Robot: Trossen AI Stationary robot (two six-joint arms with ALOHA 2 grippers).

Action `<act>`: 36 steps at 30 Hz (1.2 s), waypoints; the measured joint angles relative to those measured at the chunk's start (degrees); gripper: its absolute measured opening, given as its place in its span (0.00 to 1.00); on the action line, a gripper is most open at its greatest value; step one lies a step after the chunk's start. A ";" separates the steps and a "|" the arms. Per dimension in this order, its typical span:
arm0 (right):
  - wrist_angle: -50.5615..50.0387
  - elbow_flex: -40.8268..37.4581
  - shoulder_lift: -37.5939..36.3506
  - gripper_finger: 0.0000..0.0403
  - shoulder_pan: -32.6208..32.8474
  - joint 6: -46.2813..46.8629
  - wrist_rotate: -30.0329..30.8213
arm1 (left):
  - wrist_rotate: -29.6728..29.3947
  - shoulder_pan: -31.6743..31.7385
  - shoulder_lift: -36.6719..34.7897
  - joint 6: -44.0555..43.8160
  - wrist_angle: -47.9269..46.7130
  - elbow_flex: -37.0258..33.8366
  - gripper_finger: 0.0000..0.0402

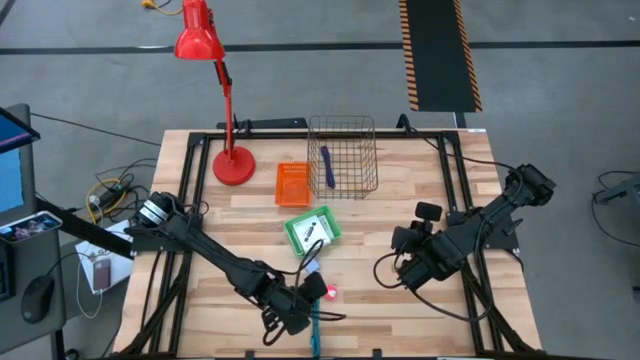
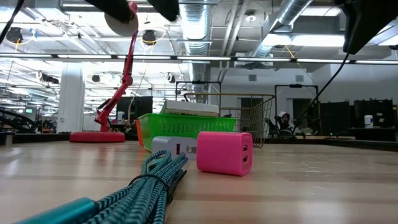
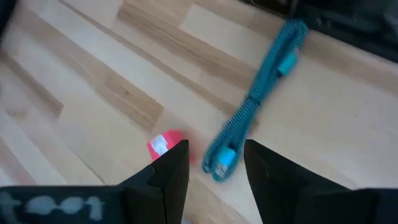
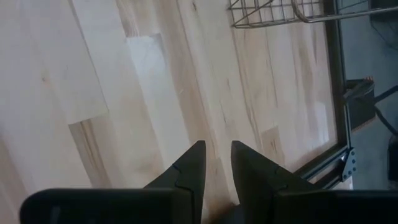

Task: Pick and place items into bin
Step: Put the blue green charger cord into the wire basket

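The left gripper hung above the near edge of the table, its fingers partly apart with nothing between them. Below it lay a coiled teal cable and, just beside that, a pink block; a pale block, possibly lavender, sat close behind the pink one. A green tray and an orange tray stood nearer the wire basket, which held a bundled purple cable. The right gripper waited over bare wood, fingers narrow and empty.
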 joint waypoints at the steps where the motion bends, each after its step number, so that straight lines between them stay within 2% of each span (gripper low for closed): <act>1: -0.01 0.00 0.01 0.17 0.00 -0.21 -0.01 | 0.67 0.03 0.33 0.68 -0.26 -0.01 0.36; 7: 0.03 0.00 0.03 0.17 0.07 -1.46 -0.24 | 2.88 -0.06 2.64 2.80 2.27 -0.01 0.36; 18: -0.23 0.00 0.03 0.17 0.46 -1.59 -0.28 | 2.02 -0.01 2.87 7.56 2.53 -0.01 0.36; 25: -0.24 -0.02 0.03 0.17 0.46 -1.66 -0.49 | 1.51 0.13 6.05 12.01 4.76 0.05 0.36; 36: -0.18 -0.02 0.03 0.17 0.46 -1.62 -0.49 | 4.24 0.51 10.34 15.31 7.36 0.19 0.36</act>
